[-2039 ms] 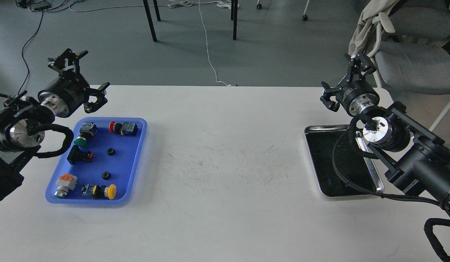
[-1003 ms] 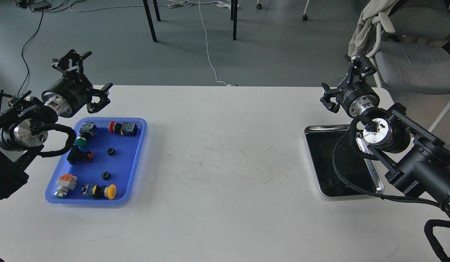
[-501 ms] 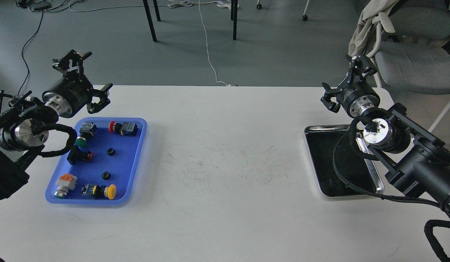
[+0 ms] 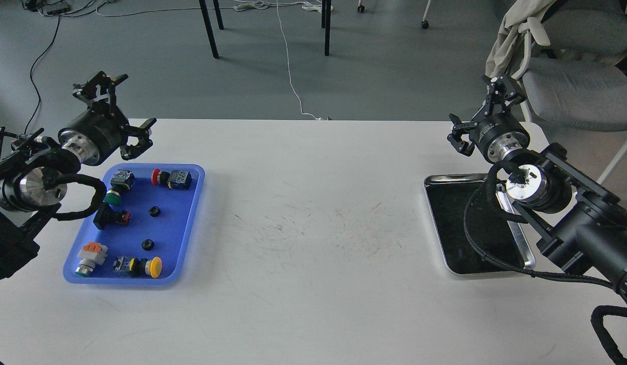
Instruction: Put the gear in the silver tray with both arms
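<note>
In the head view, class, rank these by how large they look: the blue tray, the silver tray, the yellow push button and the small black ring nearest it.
1. blue tray
2. silver tray, though an arm hides part of it, so the gap is unsure
3. yellow push button
4. small black ring

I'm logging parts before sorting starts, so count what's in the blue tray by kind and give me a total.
Push-button switches: 5, capped green, red, yellow, black, silver with orange top
Small black gears: 2
Total: 7 in the blue tray
</note>
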You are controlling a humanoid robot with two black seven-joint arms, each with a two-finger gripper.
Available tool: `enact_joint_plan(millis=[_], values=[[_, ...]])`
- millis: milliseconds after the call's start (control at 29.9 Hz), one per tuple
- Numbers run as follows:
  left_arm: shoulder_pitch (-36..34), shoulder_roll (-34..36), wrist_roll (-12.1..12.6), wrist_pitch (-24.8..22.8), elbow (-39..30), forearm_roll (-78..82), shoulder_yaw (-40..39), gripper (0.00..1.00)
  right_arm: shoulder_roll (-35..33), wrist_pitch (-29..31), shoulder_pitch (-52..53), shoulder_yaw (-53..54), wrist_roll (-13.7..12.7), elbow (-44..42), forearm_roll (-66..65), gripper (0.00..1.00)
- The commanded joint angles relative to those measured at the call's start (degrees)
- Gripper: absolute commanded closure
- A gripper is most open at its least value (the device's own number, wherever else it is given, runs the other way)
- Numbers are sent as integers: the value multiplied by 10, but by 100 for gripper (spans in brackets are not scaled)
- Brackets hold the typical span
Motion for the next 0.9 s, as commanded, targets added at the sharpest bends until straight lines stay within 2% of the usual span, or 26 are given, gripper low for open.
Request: enact_joint_plan(millis=[0,368,468,602,702,869], values=[[-1,2,1,0,0,1,1,1,0,0,-1,0,0,0,-2,1],[0,30,3,-5,-10,9,5,1,-2,1,-1,-1,0,0,-3,1],[-1,54,3,-11,-19,10,41,1,-4,1,-1,-2,0,0,-4,1],[1,98,3,-33,-61,15,60,1,-5,1,-1,-2,0,1,-4,1],[-2,126,2,-54,-67,36,97,1,-6,1,-1,-3,0,1,-5,1],[-4,156,-1,-89,-71,84,104,1,-6,2,-2,-4,0,2,-6,1]])
